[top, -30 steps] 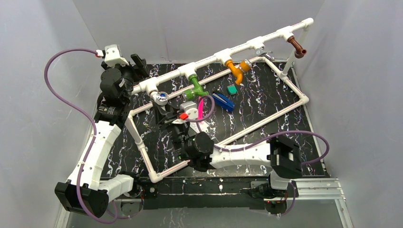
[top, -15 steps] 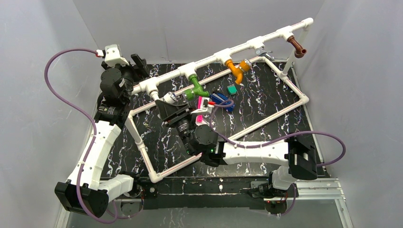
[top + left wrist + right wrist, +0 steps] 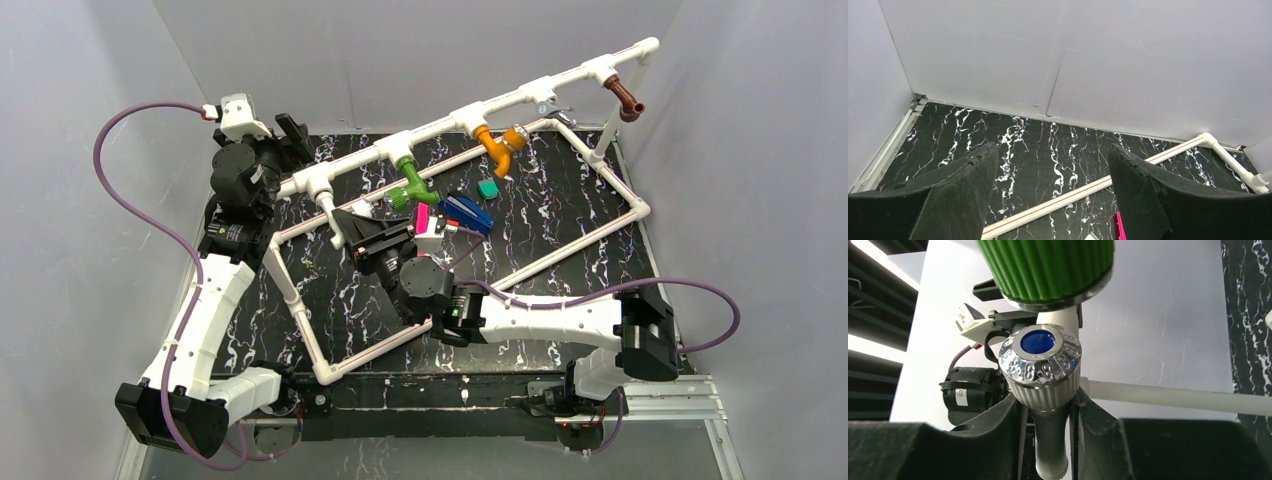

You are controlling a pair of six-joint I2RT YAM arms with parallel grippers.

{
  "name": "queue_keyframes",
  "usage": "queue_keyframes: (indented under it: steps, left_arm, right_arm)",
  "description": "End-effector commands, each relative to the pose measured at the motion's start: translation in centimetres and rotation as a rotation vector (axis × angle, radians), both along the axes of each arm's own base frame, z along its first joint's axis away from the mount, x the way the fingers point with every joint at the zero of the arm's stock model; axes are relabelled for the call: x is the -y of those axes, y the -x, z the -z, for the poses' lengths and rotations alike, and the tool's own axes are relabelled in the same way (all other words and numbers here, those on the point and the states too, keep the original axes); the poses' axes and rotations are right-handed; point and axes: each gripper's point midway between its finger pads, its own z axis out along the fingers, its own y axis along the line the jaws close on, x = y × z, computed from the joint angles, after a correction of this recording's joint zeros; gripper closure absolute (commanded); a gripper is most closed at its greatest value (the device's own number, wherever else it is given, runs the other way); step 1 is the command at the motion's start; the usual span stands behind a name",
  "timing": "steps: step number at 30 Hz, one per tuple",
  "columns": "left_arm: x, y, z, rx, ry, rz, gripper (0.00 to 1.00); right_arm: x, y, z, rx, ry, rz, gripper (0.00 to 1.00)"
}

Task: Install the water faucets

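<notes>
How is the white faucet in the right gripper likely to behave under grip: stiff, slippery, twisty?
Probably stiff: the white faucet looks like rigid moulded plastic. Its smooth round stem might spin or slip in the right gripper, which clamps it just below the knob. The ridged knob likely offers better purchase.

Top cam looked down from behind on the table (image 3: 560, 215); L wrist faced the back wall (image 3: 1098, 60), sharing the pipe frame (image 3: 590, 236) (image 3: 1073, 195); R wrist sat v. close to the green faucet (image 3: 1045, 265) (image 3: 412, 185), also shared.
</notes>
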Motion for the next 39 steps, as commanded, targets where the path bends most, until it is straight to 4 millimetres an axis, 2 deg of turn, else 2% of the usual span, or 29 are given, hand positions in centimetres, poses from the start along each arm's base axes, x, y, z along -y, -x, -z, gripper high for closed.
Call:
queue_keyframes:
  steps: [1, 4, 6, 9, 13, 20, 23, 27, 32, 36, 39]
  left_arm:
    - [-1.6, 3.4, 17.1, -0.563, -0.113, -0.029, 0.22]
    - [-1.5, 3.4, 17.2, -0.567, -0.114, -0.027, 0.22]
    - [-1.5, 3.4, 17.2, -0.566, -0.113, -0.027, 0.22]
    - [-1.5, 3.4, 17.2, -0.566, -0.113, -0.027, 0.22]
    - [-1.5, 3.4, 17.2, -0.568, -0.114, -0.026, 0.22]
    - [-1.6, 3.3, 17.4, -0.571, -0.118, -0.032, 0.22]
    - [-1.6, 3.4, 17.4, -0.573, -0.120, -0.031, 0.22]
    - [-1.6, 3.3, 17.4, -0.574, -0.120, -0.032, 0.22]
    - [-1.7, 3.3, 17.5, -0.577, -0.121, -0.034, 0.22]
    - [-1.6, 3.3, 17.6, -0.580, -0.122, -0.033, 0.22]
    - [-1.6, 3.3, 17.8, -0.583, -0.120, -0.032, 0.22]
  right_arm:
    - [2.8, -2.9, -0.2, -0.119, -0.141, 0.093, 0.99]
    - [3.0, -2.8, 0.6, -0.125, -0.121, 0.087, 0.98]
    - [3.2, -2.7, 0.7, -0.105, -0.102, 0.089, 0.77]
    - [3.5, -2.4, 0.2, -0.040, -0.086, 0.082, 0.53]
    - [3.3, -1.8, -0.9, 0.037, -0.078, 0.050, 0.38]
    - [3.5, -0.5, -2.2, 0.169, 0.014, 0.003, 0.31]
    - [3.9, 0.6, -3.6, 0.271, 0.066, -0.033, 0.31]
    - [3.6, 1.7, -4.5, 0.350, 0.196, -0.087, 0.31]
    - [4.2, 3.1, -4.4, 0.468, 0.372, -0.149, 0.29]
    - [5.0, 4.7, -4.6, 0.625, 0.508, -0.210, 0.28]
    - [5.5, 4.9, -4.3, 0.683, 0.648, -0.234, 0.27]
